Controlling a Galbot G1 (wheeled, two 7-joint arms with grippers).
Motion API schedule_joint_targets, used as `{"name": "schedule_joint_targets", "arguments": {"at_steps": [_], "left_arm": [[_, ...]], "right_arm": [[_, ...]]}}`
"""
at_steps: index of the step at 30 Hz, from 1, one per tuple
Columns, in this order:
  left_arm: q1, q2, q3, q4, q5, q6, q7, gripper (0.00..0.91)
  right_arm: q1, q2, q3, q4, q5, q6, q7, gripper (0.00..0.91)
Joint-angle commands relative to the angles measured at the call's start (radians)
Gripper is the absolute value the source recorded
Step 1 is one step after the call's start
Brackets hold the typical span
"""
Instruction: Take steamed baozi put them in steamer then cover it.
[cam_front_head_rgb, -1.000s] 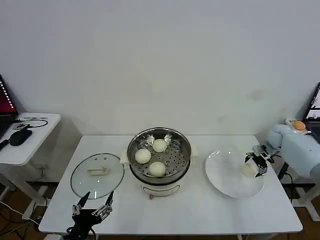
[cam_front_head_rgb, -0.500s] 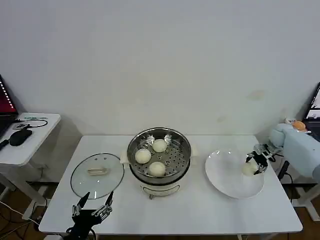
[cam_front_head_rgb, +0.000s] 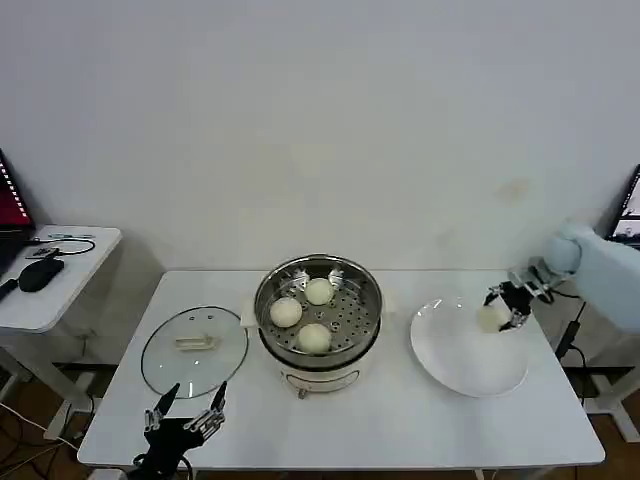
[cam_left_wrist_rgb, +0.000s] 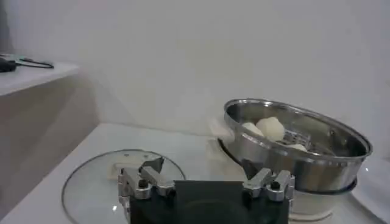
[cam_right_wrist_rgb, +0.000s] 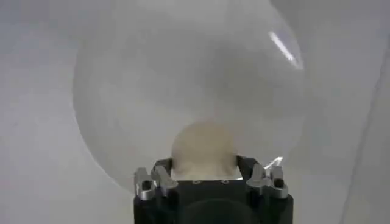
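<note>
Over the right side of the white tabletop (cam_front_head_rgb: 400, 420), the right gripper (cam_front_head_rgb: 505, 308) hangs above the far right edge of the flat round white plate (cam_front_head_rgb: 462, 355), its jaws pinching one small round cream-white steamed bun (cam_front_head_rgb: 490, 318). The bun is clear of the plate surface; in the right wrist view it sits between the jaws (cam_right_wrist_rgb: 204, 149) with the plate (cam_right_wrist_rgb: 152, 79) below it. It is nearly spherical, with no long axis to report, smooth and matt.

At the tabletop's centre stands the round shiny stainless-steel steamer (cam_front_head_rgb: 318, 310) on its white base, upright and uncovered. Three more cream-white buns (cam_front_head_rgb: 314, 338) lie on its perforated tray, apart from one another: one at the near side, one at the left, one at the far side.

Left of the steamer, just beside it, the round clear glass lid with metal rim (cam_front_head_rgb: 194, 350) lies flat, its cream-white handle facing up.

The left gripper (cam_front_head_rgb: 186, 420) is parked at the near left edge of the tabletop, jaws spread, close to the lid's near rim (cam_left_wrist_rgb: 109, 182).
</note>
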Motion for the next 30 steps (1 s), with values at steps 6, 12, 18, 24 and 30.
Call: {"name": "schedule_joint_targets", "arguments": {"at_steps": [6, 12, 18, 24, 30], "left_arm": [[0.002, 0.007, 0.010, 0.000, -0.001, 0.001, -0.007, 0.907], [-0.004, 0.012, 0.016, 0.004, 0.000, 0.003, -0.013, 0.907], [-0.009, 0.019, 0.013, 0.010, 0.000, 0.003, -0.019, 0.907], [-0.022, 0.022, 0.014, 0.009, -0.001, 0.005, -0.023, 0.907], [-0.036, 0.024, 0.010, 0.010, -0.016, 0.009, -0.032, 0.907]], "right_arm": [[0.505, 0.014, -0.505, 0.498, 0.500, -0.206, 0.178, 0.725], [0.634, 0.072, -0.627, 0.604, 0.582, -0.277, 0.254, 0.736], [0.683, 0.117, -0.650, 0.688, 0.628, -0.365, 0.325, 0.736], [0.723, 0.174, -0.665, 0.750, 0.705, -0.413, 0.336, 0.736], [0.726, 0.246, -0.660, 0.774, 0.761, -0.507, 0.384, 0.736]]}}
